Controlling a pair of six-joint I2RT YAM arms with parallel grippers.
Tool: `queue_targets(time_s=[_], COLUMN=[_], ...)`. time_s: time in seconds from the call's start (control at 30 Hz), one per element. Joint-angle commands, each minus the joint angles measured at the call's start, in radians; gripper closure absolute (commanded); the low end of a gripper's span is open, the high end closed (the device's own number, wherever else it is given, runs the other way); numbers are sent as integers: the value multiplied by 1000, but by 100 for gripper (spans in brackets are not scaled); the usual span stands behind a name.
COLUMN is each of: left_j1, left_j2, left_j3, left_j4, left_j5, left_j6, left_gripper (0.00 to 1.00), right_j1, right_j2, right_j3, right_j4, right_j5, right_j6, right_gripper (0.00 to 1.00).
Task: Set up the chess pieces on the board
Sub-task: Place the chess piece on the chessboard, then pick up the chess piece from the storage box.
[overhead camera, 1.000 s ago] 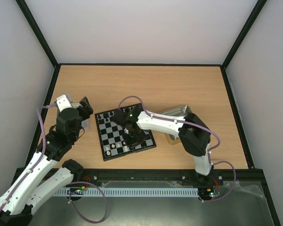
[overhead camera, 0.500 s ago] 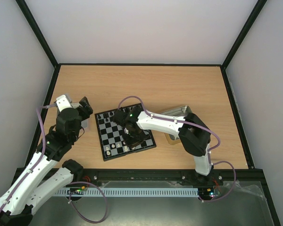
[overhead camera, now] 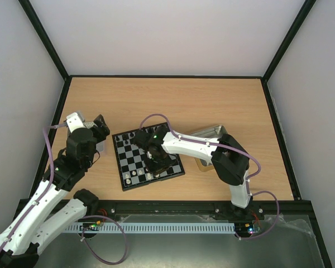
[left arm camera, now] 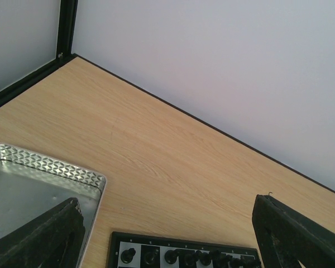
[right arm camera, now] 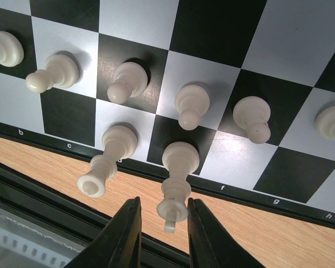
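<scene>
Right claw (right arm camera: 163, 201) slightly spread, straddling white king (right arm camera: 176, 187) upright in board's (right arm camera: 290, 173) near-edge row. Gap shows beside one finger, so no pinch. King's long axis vertical, between fingers; clear exit likely straight up. Left claw (left arm camera: 166, 223) spread wide, off board's left side, farther.

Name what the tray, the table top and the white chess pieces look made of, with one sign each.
Tray: likely metal, shiny, embossed rim.
Table top: wood or laminate, matte, grain lines.
White chess pieces: probably plastic, smooth, softly glossy.
</scene>
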Motion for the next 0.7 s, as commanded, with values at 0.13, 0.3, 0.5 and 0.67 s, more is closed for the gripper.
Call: queue_targets(time_s=[0.13,0.3,0.5,0.67], left_j1=[8,10,11,11], left_j2=[0,8,23,54], left_j3=[-3,2,5,-16], left_j4=[7,19,49,135], left_j5=[-1,21,86,248], left_j6=[-2,3,24,59], left_gripper=[16,16,15,14], right_j1=[7,-11,-156,-370], right_j2=[-67,-169,-361,-467], right_j3=[-5,-91,-218,-353], right_j4=[19,75,179,260], right_j5=[20,35,166,368], right_j6=[21,38,119,175], right_gripper=[68,64,65,65])
